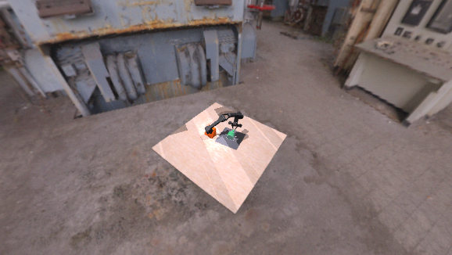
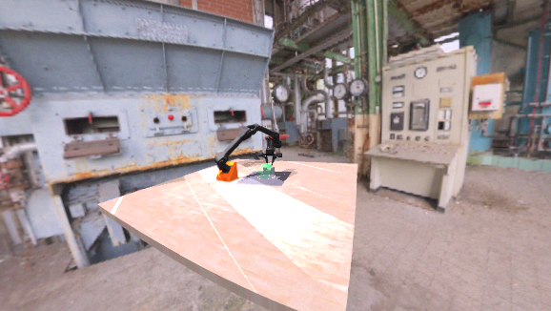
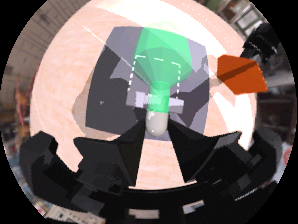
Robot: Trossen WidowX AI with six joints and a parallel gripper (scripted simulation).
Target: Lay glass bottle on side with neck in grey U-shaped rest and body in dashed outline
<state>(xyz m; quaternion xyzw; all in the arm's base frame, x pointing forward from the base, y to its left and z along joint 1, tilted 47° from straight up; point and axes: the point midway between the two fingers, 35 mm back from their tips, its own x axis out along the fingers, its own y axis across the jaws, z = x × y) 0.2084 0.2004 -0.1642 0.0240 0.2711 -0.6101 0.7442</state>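
The green glass bottle (image 1: 231,134) (image 2: 267,169) (image 3: 162,45) has a pale tip. My gripper (image 1: 234,128) (image 2: 273,161) (image 3: 156,121) is shut on the tip end of its neck, from above. In the wrist view the body points away from the fingers, and the neck passes over the grey U-shaped rest (image 3: 140,99), between its two sides. The white dashed outline (image 3: 140,56) shows partly through the glass; the body overlaps its far part and reaches past its far edge in this view. Whether the neck touches the rest, and how far the body is tilted or off the mat, I cannot tell.
The dark grey mat (image 1: 236,145) (image 2: 281,181) (image 3: 100,107) lies on the pale wooden table (image 1: 219,168) (image 2: 200,229) (image 3: 60,60) under the bottle. The arm's orange base (image 1: 210,132) (image 2: 227,173) (image 3: 242,75) stands beside the mat. Shadows fall across mat and table.
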